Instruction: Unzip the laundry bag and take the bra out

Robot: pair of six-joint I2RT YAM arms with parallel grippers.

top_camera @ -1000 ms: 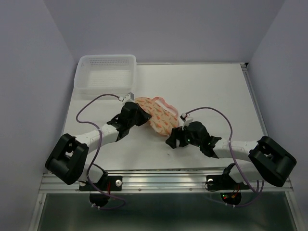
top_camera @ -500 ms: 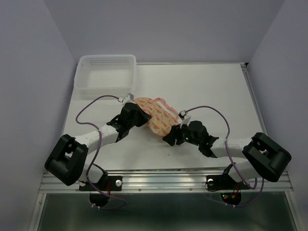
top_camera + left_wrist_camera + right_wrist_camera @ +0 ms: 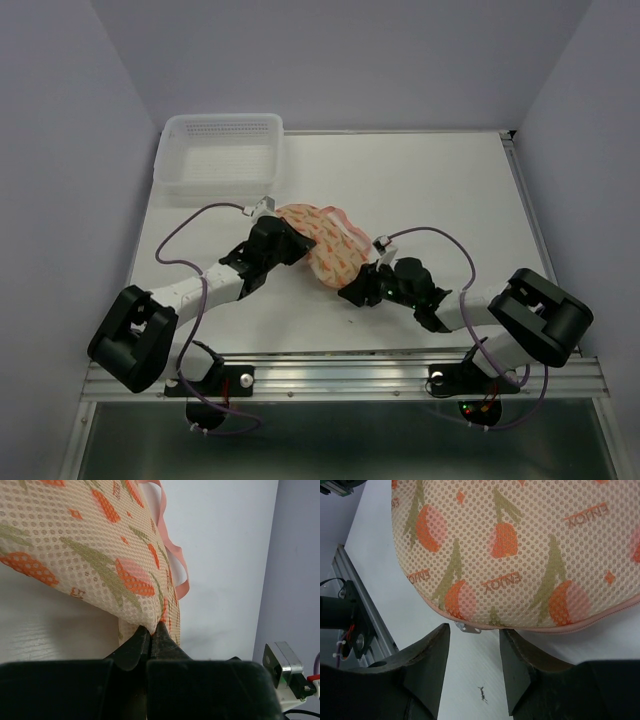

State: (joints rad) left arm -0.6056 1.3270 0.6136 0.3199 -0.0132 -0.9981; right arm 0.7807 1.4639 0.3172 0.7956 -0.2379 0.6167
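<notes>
Unzipping looks to be the step in hand. The laundry bag lies on the worktop between the two arms. The stretch of its seam that shows is closed and no bra is visible, so it is presumably inside. The left claw is pinched tight on a fold of the bag's mesh at its edge, anchoring it. The right claw stands at the near lobe with its fingers partly apart and nothing gripped. The small metal zipper pull juts from the pink trim just ahead of the gap. The next move likely calls for easing the right claw forward until the pull sits between the fingers. It would then close on the pull and draw it along the curved seam while the left grip resists. The tab is small and flat, so a slightly off approach could pinch trim instead.
</notes>
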